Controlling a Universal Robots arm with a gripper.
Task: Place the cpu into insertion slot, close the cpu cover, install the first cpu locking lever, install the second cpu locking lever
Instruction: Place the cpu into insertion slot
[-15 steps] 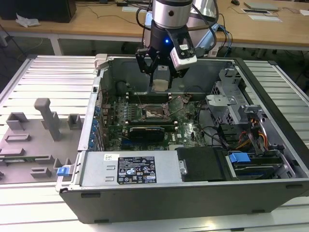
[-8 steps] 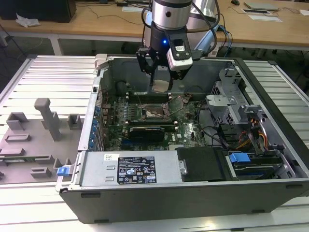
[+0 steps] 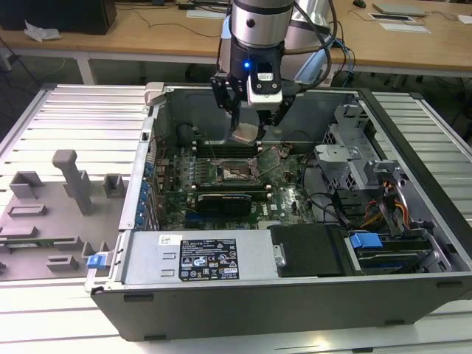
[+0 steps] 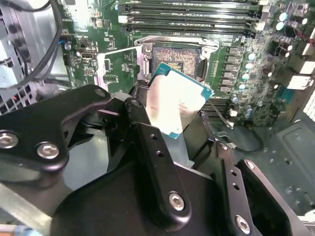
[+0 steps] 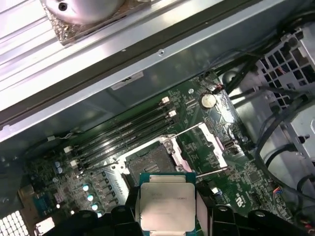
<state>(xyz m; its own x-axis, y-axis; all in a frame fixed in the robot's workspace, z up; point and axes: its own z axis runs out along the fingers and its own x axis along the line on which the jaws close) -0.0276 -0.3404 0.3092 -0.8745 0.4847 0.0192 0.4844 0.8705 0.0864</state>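
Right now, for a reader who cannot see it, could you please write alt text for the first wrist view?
The gripper holds the cpu, silvery top showing, above a green motherboard, apart from the open insertion slot. The cpu cover is swung open beside the slot, and long black memory slots run alongside.

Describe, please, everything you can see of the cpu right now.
The cpu is a small flat square chip with a pale silvery metal top and a green edge. The gripper holds it by two opposite sides. It looks tilted in the exterior view and sits above the open insertion slot, not touching it.
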